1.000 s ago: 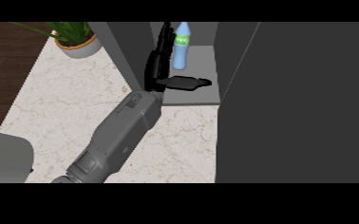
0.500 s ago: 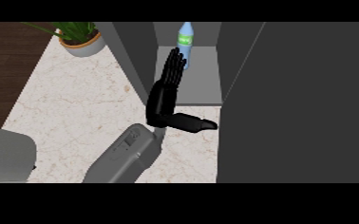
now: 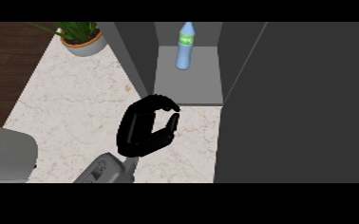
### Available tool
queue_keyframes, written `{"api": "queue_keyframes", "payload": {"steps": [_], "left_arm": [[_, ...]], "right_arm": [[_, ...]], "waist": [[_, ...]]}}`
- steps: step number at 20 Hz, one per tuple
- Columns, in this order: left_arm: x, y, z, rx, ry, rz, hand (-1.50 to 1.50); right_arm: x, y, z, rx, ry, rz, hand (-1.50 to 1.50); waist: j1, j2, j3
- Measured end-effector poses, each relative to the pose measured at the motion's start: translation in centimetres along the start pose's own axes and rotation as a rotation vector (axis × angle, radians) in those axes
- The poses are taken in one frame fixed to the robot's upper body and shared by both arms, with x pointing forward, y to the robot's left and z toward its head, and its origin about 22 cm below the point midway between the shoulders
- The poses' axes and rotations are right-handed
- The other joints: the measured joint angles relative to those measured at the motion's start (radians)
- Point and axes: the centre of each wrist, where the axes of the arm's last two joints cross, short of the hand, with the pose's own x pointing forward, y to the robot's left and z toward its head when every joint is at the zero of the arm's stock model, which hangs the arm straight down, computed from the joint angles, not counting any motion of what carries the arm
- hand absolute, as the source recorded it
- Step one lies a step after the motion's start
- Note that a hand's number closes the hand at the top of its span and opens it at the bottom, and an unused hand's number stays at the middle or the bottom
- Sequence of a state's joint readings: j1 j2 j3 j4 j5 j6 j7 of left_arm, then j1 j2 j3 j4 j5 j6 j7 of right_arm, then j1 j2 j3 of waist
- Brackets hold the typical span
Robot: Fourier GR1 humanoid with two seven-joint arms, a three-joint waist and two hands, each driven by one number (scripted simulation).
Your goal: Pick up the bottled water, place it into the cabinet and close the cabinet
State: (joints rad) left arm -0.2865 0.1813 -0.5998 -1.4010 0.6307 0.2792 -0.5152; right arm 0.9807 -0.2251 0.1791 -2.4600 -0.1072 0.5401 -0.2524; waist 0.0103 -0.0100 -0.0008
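Observation:
The bottled water (image 3: 185, 46), clear blue with a green label, stands upright at the back of the open cabinet's grey shelf (image 3: 189, 83). My left hand (image 3: 144, 130) hovers over the marble counter just in front of the cabinet's left wall, well short of the bottle. Its fingers are curled over toward the thumb and hold nothing. The cabinet door (image 3: 294, 104) is a large dark panel swung open at the right. My right hand does not show.
A potted plant (image 3: 82, 39) sits at the back left of the counter (image 3: 63, 109). A light grey rounded shape (image 3: 14, 161) lies at the lower left edge. Dark wood floor shows beyond the counter's left side.
My left hand has drawn back out of the cabinet toward the near edge, leaving the bottle standing on the shelf. Its fingers went from straight to curled.

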Motion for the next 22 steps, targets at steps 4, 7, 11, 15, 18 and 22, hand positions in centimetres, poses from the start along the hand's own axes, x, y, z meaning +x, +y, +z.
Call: {"api": "queue_keyframes", "payload": {"steps": [4, 7, 11, 15, 18, 22], "left_arm": [[1.4, 1.1, 2.4, 0.031, -0.010, -0.008, -1.50], [2.7, 2.5, 4.2, 0.066, -0.019, -0.016, -1.50], [4.5, 4.1, 6.0, 0.111, -0.035, -0.016, -1.50], [6.0, 5.5, 8.1, 0.141, -0.038, 0.009, -1.50], [7.2, 6.7, 9.0, 0.167, -0.040, 0.024, -1.50], [8.8, 8.1, 9.9, 0.187, -0.041, 0.029, -1.50]], "right_arm": [[0.5, 0.5, -0.2, 0.130, 0.019, -0.006, 1.50], [0.6, 0.9, -0.4, 0.203, -0.003, -0.023, 1.50], [0.7, 1.8, -0.5, 0.269, -0.024, -0.074, 1.50], [0.7, 3.0, -0.8, 0.362, -0.010, -0.146, 1.50], [0.7, 3.5, -1.4, 0.424, -0.016, -0.166, 1.50], [0.8, 3.8, -2.1, 0.464, -0.021, -0.154, 1.50]], "waist": [[-0.002, 0.000, 0.000], [-0.003, -0.002, 0.000], [-0.009, -0.004, -0.001], [-0.004, -0.004, -0.003], [0.001, -0.005, -0.005], [0.012, -0.010, -0.009]]}}
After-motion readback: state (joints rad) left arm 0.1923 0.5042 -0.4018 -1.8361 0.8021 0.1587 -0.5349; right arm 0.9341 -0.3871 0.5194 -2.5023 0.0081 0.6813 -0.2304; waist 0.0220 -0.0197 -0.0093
